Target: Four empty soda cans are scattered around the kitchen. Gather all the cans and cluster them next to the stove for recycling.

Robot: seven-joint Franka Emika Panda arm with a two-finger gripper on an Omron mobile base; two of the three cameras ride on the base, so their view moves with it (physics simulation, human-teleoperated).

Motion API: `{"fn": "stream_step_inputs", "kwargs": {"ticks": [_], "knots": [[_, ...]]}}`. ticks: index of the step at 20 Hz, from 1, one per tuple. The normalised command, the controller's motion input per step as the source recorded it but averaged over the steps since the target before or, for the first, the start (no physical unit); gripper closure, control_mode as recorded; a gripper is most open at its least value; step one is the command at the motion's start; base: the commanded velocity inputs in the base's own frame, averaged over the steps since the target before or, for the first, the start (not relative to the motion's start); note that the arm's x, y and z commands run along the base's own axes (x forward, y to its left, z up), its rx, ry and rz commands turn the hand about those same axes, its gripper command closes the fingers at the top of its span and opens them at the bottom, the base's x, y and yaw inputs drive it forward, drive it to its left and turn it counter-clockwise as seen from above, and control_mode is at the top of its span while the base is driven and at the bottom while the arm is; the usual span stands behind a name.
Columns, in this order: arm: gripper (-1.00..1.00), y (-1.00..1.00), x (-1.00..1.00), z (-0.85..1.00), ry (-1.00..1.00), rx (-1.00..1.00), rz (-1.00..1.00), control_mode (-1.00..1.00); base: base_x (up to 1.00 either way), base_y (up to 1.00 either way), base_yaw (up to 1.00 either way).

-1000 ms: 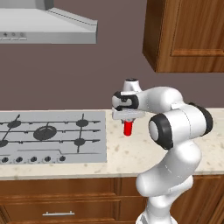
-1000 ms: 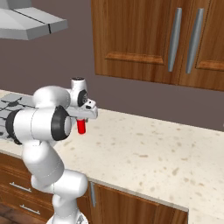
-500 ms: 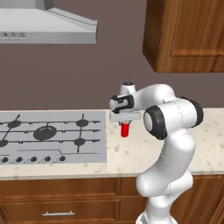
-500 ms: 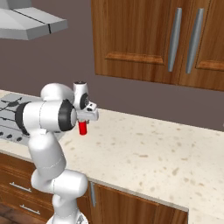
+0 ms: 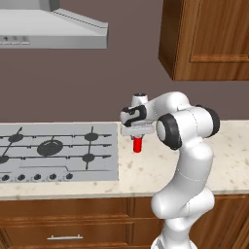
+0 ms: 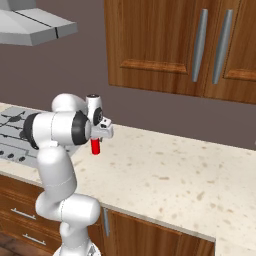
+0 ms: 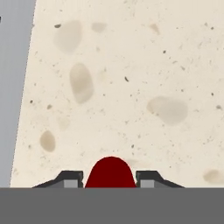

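Placement is the step in hand, as I judge it: my fingers (image 5: 137, 138) are closed on a red soda can (image 5: 137, 145), gripping it from above at its top so the body stands upright below them. The can stands on the speckled stone surface (image 5: 146, 168), just beside the right edge of the stove (image 5: 58, 155) and clear of its grates. In the hand view the can's red body (image 7: 110, 173) sits between my two dark fingertips (image 7: 70, 178), with pale stone beneath and a strip of grey cooktop along the left. Next I would let go without tipping it. The can looks small, plain red and undented.
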Motion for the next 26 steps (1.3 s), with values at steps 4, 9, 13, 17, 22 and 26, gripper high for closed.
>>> {"fn": "stream_step_inputs", "kwargs": {"ticks": [4,9,13,17,22,26], "knots": [[1.0,0.02,0.14,-0.18,0.0,0.0,0.0,-1.0,0.0,0.0,0.0],[1.0,0.01,0.07,-0.1,0.0,0.0,0.0,-1.0,0.0,0.0,0.0],[1.0,0.0,0.0,0.0,0.0,0.0,0.0,-1.0,0.0,0.0,0.0],[-1.0,0.0,0.0,0.0,-0.01,0.0,0.0,-1.0,0.0,0.0,0.0],[-1.0,0.0,0.0,0.03,-0.09,0.0,0.0,-1.0,0.0,0.0,0.0],[-1.0,0.0,0.0,0.16,-0.17,-0.01,0.0,-1.0,0.0,0.0,0.0]]}}
